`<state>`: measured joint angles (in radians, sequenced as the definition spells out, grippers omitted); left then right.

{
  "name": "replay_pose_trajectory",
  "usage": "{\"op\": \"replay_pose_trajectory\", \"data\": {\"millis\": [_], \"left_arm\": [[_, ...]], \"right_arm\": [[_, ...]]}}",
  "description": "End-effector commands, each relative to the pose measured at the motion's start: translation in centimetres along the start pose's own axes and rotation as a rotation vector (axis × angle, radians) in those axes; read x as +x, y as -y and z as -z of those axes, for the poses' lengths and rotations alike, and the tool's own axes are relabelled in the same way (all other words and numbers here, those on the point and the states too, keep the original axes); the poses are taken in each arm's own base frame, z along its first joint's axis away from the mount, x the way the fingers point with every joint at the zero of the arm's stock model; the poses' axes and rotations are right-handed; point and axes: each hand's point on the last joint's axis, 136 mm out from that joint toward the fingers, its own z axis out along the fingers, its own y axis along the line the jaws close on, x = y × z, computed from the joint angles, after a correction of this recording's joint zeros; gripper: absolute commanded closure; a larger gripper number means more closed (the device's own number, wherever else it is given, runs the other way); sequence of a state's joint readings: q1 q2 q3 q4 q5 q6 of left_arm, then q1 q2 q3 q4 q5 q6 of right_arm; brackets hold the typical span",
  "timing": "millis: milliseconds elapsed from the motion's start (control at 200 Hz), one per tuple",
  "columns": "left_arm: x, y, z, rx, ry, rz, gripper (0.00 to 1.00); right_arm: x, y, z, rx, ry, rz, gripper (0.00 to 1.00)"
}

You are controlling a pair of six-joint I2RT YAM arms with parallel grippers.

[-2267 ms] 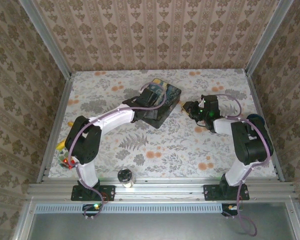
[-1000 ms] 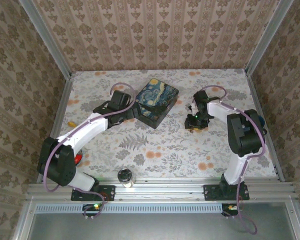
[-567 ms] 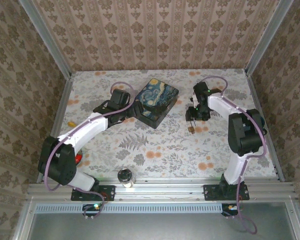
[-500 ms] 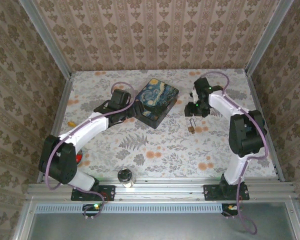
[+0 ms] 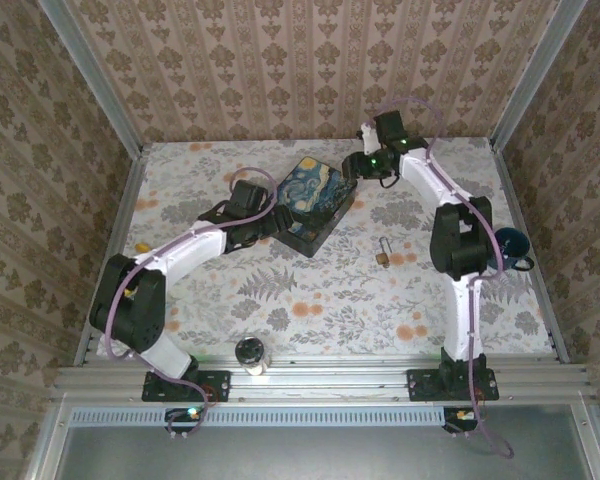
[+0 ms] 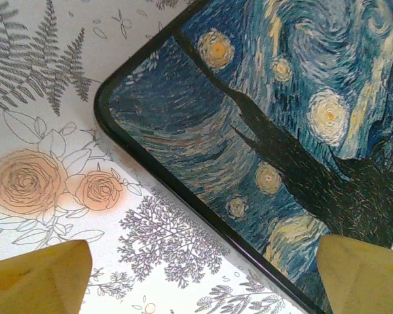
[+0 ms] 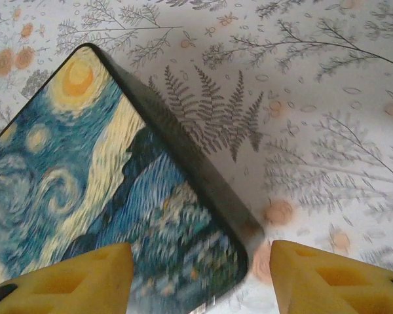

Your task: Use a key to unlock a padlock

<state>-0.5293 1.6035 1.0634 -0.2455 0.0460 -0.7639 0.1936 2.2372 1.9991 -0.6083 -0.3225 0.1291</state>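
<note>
On the table (image 5: 320, 290) the padlock (image 5: 381, 255) lies, shackle pointing rearward.

A robot test booth dressed up as a home: damask-wallpapered panels (image 5: 310, 70) in aluminium framing (image 5: 330, 381), floral-covered desk (image 5: 330, 300).

The padlock (image 5: 382, 256) lies on the table (image 5: 320, 300), right of the box (image 5: 315, 196); a jar (image 5: 250, 353) stands front-left.

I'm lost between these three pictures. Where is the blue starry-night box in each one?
Top external: the starry-night box sits mid-table, toward the back.
Left wrist: it covers the upper right.
Right wrist: it covers the lower left.
Shared landmark: the floral table cover under the box's rounded corner.
</note>
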Motion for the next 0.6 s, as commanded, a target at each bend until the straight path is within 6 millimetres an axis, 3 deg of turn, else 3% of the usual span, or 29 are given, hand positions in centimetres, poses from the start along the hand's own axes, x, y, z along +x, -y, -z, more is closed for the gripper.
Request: {"op": "replay_pose_trajectory", "data": {"millis": [0,220,375,595], "left_arm": [[-0.7,1.3,-0.6,0.045,0.0,0.022,0.13],[-1.2,2.2,-2.5,0.073,-0.023,-0.004,0.26],[-2.1,3.5,-3.8,0.108,-0.025,-0.049,0.3],[-4.4,5.5,-5.3,0.16,-0.031,-0.097,0.29]], "right_arm": [[-0.1,-1.2,-1.7,-0.084,-0.03,0.007,0.42],[2.3,-1.7,-2.8,-0.095,-0.094,-0.004,0.5],[4.1,-2.0,-1.1,-0.088,-0.074,-0.047,0.64],[8.9,-3.1,0.9,-0.099,-0.077,-0.142,0.66]]}}
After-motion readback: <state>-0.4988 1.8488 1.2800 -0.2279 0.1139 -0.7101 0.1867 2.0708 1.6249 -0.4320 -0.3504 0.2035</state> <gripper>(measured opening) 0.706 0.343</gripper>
